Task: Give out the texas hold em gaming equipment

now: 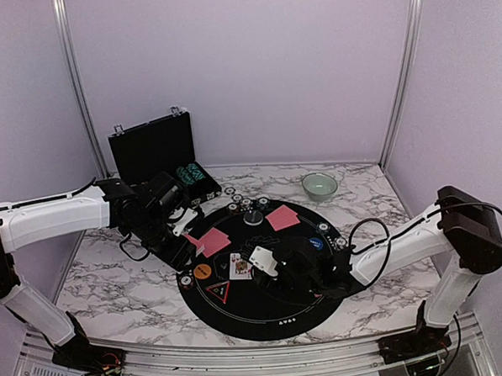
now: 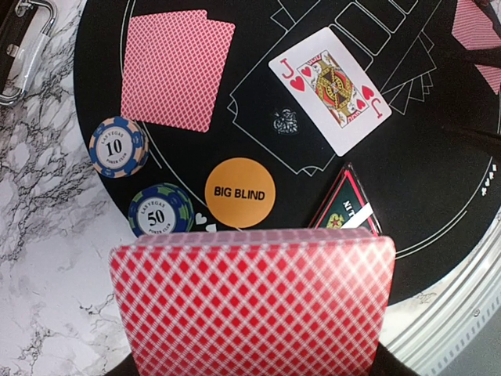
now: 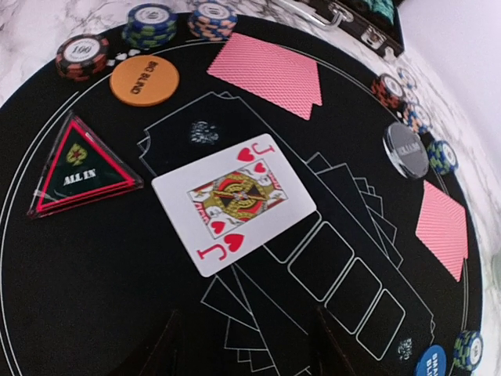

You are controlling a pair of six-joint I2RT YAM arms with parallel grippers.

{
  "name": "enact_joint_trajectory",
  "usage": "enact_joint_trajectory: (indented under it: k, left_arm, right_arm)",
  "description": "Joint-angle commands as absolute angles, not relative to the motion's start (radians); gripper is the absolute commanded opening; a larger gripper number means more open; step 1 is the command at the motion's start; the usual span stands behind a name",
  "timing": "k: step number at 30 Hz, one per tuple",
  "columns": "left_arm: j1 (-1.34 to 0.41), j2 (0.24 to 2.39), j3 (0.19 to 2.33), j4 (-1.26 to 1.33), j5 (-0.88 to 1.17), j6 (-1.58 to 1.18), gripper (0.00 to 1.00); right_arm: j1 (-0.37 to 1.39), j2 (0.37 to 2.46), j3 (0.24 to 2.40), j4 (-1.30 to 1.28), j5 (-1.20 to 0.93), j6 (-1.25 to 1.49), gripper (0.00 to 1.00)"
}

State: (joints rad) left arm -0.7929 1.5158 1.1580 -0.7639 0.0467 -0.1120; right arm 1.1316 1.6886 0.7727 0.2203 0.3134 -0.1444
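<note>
- Here, the right gripper (image 3: 246, 341) holds its fingers apart at lower frame, bare mat (image 3: 78, 313) between; jack of hearts (image 3: 233, 202) lies flat above.
- The left gripper (image 2: 252, 356) clamps the card deck (image 2: 252, 298) at the bottom edge.

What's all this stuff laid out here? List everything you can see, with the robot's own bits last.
poker mat: one, black, round, on the table
table: one, white marble
jack of hearts: one, face up, mat centre
face-down card piles: three, pinkish-red backs, two in far half of mat, one at near right
Big Blind disc: one, orange, mat's left edge
All In marker: one, red-edged triangle, near-left of mat
dark disc: one, far side of mat
blue disc: one, mat's right side
chip stacks: several, striped edges, around mat's rim
case: one, black, open, far left
bowl: one, pale green, far right
deck of cards: one, red-backed, held
left end effector: gripping the deck
right end effector: open, empty, near the jack
</note>
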Motion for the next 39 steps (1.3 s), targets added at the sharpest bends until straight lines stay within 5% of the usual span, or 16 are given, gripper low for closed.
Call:
enact_joint_trajectory:
  k: [1,9,20,39]
  left_arm:
    - [-0.788,1.511,1.17,-0.747,0.066,-0.101,0.5]
    - [-0.788,1.535,1.194,-0.752,0.078,-0.099,0.5]
    - [-0.788,1.534,1.204,-0.756,0.081,-0.1,0.5]
    - [-0.788,1.531,1.21,-0.761,0.079,-0.102,0.5]
  right_arm:
    - [1.054,1.651,0.862,0.091,0.187,0.059,0.54]
    - [0.97,1.687,0.978,-0.062,0.09,0.224,0.57]
    - [0.901,1.824,1.071,-0.149,-0.015,0.396,0.27]
    - [0.908,1.97,1.162,-0.192,-0.005,0.391,0.22]
